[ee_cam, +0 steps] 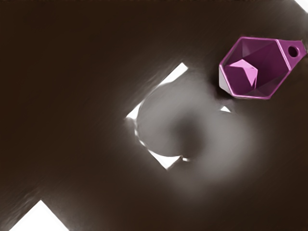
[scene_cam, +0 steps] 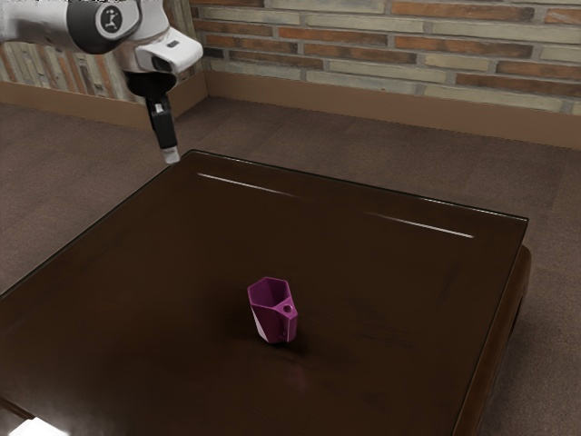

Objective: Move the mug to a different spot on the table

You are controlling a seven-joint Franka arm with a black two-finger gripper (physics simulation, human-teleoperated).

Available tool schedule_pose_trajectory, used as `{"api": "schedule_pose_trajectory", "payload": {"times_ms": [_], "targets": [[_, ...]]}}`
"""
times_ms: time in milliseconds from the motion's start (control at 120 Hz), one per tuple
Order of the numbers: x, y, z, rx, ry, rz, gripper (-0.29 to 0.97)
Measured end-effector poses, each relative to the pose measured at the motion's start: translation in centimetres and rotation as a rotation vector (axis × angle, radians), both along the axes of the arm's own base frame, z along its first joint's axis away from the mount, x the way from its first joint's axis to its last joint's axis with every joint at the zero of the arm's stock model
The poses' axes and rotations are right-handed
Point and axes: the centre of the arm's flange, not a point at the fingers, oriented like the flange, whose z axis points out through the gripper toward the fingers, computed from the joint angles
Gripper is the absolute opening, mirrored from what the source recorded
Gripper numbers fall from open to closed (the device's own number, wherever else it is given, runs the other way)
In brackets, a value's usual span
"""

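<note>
One purple mug (scene_cam: 271, 310) stands upright on the dark table (scene_cam: 408, 272) (well apart from the raised gripper (scene_cam: 171, 156), whose state I cannot tell).

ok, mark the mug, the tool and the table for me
mug (scene_cam: 275, 325): exterior view, on its purple side wall.
tool (scene_cam: 170, 154): exterior view, at its lower tip.
table (scene_cam: 399, 272): exterior view, on the bare dark top.
</note>
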Motion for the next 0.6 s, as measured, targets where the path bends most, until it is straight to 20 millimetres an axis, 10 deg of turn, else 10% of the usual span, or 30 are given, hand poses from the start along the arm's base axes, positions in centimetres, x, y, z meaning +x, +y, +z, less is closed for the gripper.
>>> {"api": "schedule_pose_trajectory", "payload": {"times_ms": [292,600], "targets": [[0.6,-3.0,-3.4,-0.022,0.07,-0.141,0.68],[-5.3,-21.1,-12.8,0.116,0.187,-0.768,0.68]]}}
